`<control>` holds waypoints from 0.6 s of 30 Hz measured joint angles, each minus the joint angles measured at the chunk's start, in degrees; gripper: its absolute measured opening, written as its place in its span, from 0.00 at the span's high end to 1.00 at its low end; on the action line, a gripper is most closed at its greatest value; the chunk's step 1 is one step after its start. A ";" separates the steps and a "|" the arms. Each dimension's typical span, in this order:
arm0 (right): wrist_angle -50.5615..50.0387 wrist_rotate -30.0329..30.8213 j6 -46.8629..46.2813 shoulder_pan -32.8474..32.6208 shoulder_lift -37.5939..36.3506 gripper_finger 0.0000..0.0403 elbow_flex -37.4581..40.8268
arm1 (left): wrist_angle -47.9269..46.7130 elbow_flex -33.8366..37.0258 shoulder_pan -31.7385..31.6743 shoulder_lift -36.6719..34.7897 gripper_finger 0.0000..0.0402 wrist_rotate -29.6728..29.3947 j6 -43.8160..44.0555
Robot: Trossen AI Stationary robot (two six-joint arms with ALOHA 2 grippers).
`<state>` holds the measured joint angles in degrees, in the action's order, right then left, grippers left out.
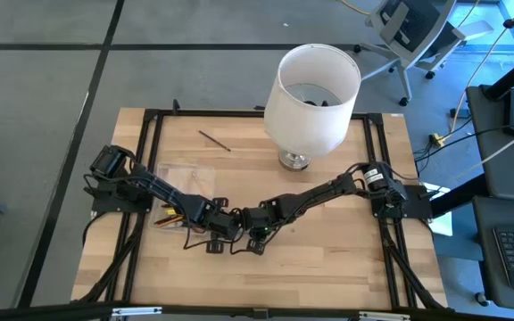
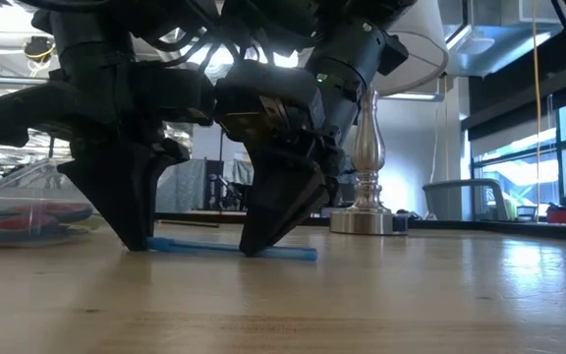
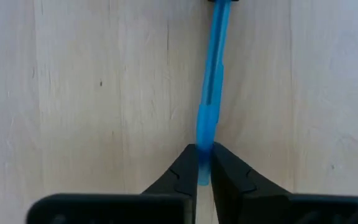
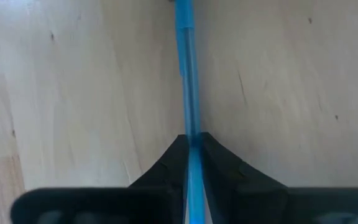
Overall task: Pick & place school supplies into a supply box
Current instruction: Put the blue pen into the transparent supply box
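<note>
A blue pen (image 2: 234, 248) lies flat on the wooden table near its front middle, and both grippers are down on it. My left gripper (image 3: 205, 167) is shut on one end of the pen and shows in the low view as the left gripper (image 2: 141, 241). My right gripper (image 4: 192, 149) is shut on the pen farther along; in the low view the right gripper (image 2: 258, 246) stands to the right. The clear supply box (image 1: 184, 183) sits to the left of the grippers, with red-handled scissors (image 2: 23, 221) and pencils (image 1: 169, 214) in it. My left gripper pinches the pen's wider end piece (image 3: 205, 134) between its two fingertips, coming steeply from above, with the pen running straight away from the fingers. The pen lies on the table. My right gripper pinches the pen's shaft (image 4: 190, 124) between its two fingers, short of the other end (image 2: 303, 253), which sticks out past them. It slants down from above. The pen rests flat on the wood.
A big white lampshade on a metal foot (image 1: 315, 98) stands at the far right of the table. A single dark pencil (image 1: 214, 141) lies at the far middle. Black frame rails (image 1: 150, 160) run along the table's left and right sides.
</note>
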<state>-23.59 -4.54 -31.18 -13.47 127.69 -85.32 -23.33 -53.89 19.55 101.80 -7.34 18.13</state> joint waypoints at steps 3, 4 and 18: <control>0.06 0.24 -0.09 0.02 -0.75 0.87 0.17 | -0.04 -0.07 0.22 0.00 0.97 -0.04 0.23; 0.11 0.69 -0.12 0.02 -1.40 0.85 0.22 | 0.04 -0.07 0.27 0.01 0.97 -0.10 0.34; -6.22 11.29 0.04 0.13 -10.76 0.78 0.39 | 0.35 -0.17 0.28 0.11 0.96 -0.03 0.76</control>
<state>-29.81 6.75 -31.14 -13.34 116.93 -84.93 -22.98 -54.06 19.84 101.91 -7.37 18.90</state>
